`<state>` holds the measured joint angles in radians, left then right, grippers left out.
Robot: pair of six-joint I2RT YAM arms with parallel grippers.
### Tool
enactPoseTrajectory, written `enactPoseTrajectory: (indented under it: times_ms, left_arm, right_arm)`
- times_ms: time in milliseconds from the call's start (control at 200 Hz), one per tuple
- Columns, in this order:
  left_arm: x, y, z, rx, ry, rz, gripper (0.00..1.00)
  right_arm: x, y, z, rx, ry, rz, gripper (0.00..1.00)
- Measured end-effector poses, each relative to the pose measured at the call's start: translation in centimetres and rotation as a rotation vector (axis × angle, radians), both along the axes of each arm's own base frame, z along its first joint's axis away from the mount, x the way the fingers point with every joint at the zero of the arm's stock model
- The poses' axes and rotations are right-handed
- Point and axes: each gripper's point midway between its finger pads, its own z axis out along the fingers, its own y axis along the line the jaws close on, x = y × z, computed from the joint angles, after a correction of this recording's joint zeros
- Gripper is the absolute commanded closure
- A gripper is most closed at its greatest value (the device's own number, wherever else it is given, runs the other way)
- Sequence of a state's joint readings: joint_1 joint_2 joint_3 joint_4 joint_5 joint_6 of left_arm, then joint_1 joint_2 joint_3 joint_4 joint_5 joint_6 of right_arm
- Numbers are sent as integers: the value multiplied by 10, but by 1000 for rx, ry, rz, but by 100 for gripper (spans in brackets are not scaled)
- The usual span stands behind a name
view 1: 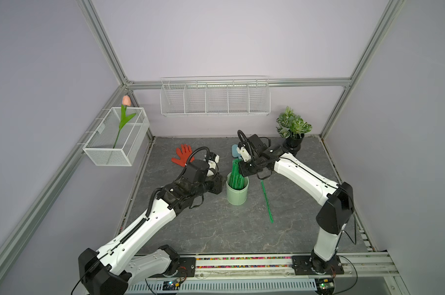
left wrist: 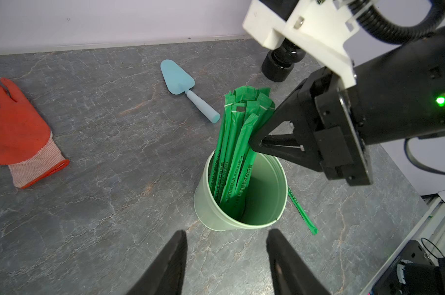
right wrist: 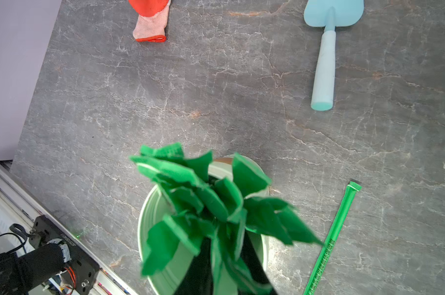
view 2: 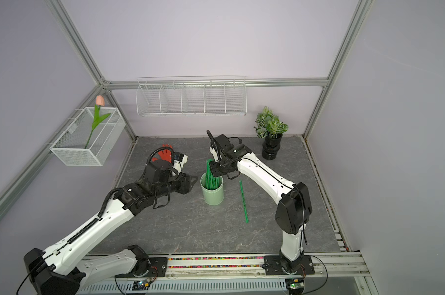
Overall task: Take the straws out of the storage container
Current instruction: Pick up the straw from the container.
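Straws [left wrist: 231, 153] stand bundled in the storage container [left wrist: 202, 204], on the surface [left wrist: 101, 153]; one loose straw [view 1: 266, 201] lies just beside it. My right jaws clamp a few above the rim, evidently to lift them clear. My left jaws stand apart near the container, presumably to steady it.

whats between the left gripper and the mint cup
Only bare grey tabletop lies between the open left gripper and the mint cup, as the left wrist view shows.
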<state>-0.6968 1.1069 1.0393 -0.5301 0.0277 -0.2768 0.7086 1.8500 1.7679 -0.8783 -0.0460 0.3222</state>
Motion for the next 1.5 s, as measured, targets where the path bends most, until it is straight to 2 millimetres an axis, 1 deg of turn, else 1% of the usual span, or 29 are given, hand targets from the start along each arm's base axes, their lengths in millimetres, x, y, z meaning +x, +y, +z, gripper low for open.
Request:
enactPoseTrajectory:
  times_ms: [280,575,805,1065,1499]
  left_arm:
    - [0,-1,-1,0,4,-3,46]
    - [0,-1,-1,-1,6,-7,46]
    - [-1,-3,-2,-4,10,-15,46]
    - [-2,-3,-2,-6,13,-19,46]
    - [-2,-4,-2,-7,14,-21,46]
  right_arm:
    - [-5,-4,-2,-22,19,2,88]
    - [-14,-4,5,-45,25,23,89]
    - [-19,-4,19,-51,7,47,88]
    - [-23,-8,42,-35,-29,61,88]
    - [-22,-7,67,-13,-77,85,87]
